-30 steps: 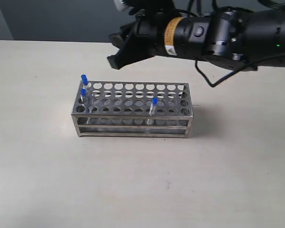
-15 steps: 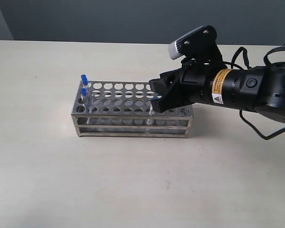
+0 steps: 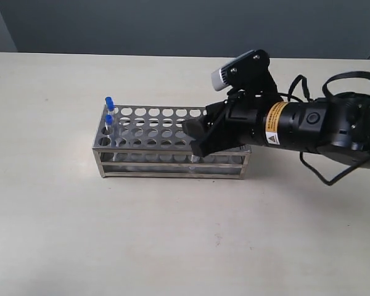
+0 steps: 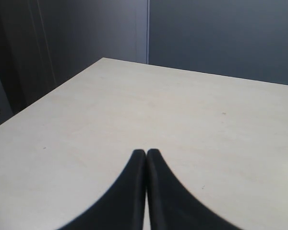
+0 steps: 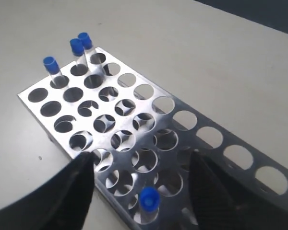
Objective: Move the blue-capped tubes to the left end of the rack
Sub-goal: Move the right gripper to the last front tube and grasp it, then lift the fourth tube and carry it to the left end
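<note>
The steel rack (image 3: pixel 149 131) stands mid-table. Two blue-capped tubes (image 3: pixel 109 102) show at its left end in the exterior view. The right wrist view shows three tubes (image 5: pixel 77 46) clustered at the rack's (image 5: pixel 145 106) far end. A fourth tube (image 5: pixel 149 198) stands alone in a front-row hole. My right gripper (image 3: pixel 196 139) hovers open over the rack's right half, and its fingers (image 5: pixel 72 187) straddle that lone tube (image 5: pixel 149 198) without touching it. The arm hides this tube in the exterior view. My left gripper (image 4: pixel 146 153) is shut, holds nothing and is over bare table.
The pale table (image 3: pixel 80 228) surrounds the rack on all sides. The right arm's black body (image 3: pixel 308 126) and its cables (image 3: pixel 333 83) stretch in from the right edge. A dark wall (image 4: pixel 221 38) rises behind the table's far edge.
The right arm has come down from behind and above the rack onto its right half, then slid slightly left; it now covers the lone tube in the exterior view.
</note>
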`<state>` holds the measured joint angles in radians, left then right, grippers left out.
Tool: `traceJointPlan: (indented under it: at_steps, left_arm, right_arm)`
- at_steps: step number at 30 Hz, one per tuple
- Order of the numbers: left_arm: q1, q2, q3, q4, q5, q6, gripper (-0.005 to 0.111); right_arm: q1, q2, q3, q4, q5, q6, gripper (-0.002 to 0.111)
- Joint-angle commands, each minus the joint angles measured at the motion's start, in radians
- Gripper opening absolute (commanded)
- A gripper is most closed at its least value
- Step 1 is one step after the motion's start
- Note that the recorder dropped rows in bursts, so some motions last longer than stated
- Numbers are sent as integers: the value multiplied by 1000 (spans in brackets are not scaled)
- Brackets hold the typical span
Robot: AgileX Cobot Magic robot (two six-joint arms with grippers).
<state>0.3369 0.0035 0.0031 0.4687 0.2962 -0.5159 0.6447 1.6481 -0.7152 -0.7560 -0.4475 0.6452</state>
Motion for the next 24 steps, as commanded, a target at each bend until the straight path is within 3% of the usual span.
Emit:
traceJointPlan:
  at_steps: [1, 5, 10, 13, 18, 24]
  left_arm:
    - [2, -4, -3, -4, -4, -1, 1]
    - [2, -4, -3, -4, -4, -1, 1]
    - [2, -4, -3, -4, -4, -1, 1]
    - [2, -4, -3, -4, -4, -1, 1]
    - [2, -4, -3, -4, -4, -1, 1]
    - [2, -4, -3, -2, -7, -1, 1]
  right_arm:
    - [-5, 65, 4, 54, -64, -61, 57]
    - [-5, 110, 4, 167, -64, -183, 57]
    - [-5, 150, 4, 166, -93, -183, 55]
    - [-5, 163, 4, 168, -90, -183, 41]
    - [-5, 148, 4, 168, -104, -183, 3]
    - [-5, 66, -10, 156, -106, -180, -1]
